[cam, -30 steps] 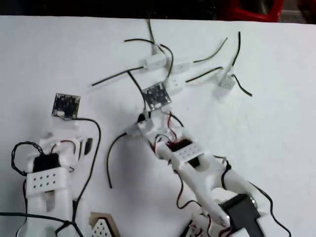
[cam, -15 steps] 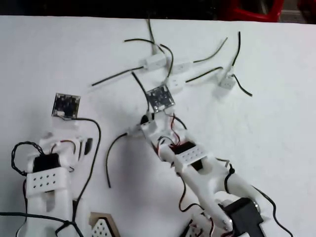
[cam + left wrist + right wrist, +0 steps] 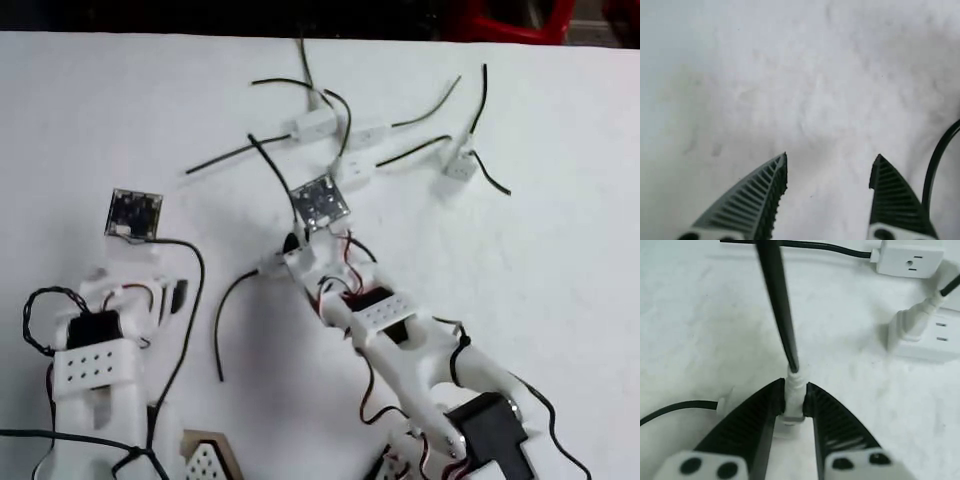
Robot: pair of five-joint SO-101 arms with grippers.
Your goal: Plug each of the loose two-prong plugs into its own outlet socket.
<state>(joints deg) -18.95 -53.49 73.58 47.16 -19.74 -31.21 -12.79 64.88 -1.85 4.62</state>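
From above, the right arm (image 3: 400, 350) lies across the white table (image 3: 560, 300), its tip near the plugged outlet block (image 3: 355, 170) but short of it. A plug (image 3: 265, 266) by that arm's gripper sits in another white outlet block. The left arm (image 3: 95, 365) sits well apart from the block.

The left wrist view has the left gripper (image 3: 831, 156) with its fingers spread over bare table, a black cable (image 3: 940, 155) beside one finger.

In the right wrist view, the right gripper (image 3: 794, 385) is clamped on a white two-prong plug (image 3: 794, 402), its black cord (image 3: 777, 300) rising. The plugged outlet block is near, not touching the plug.
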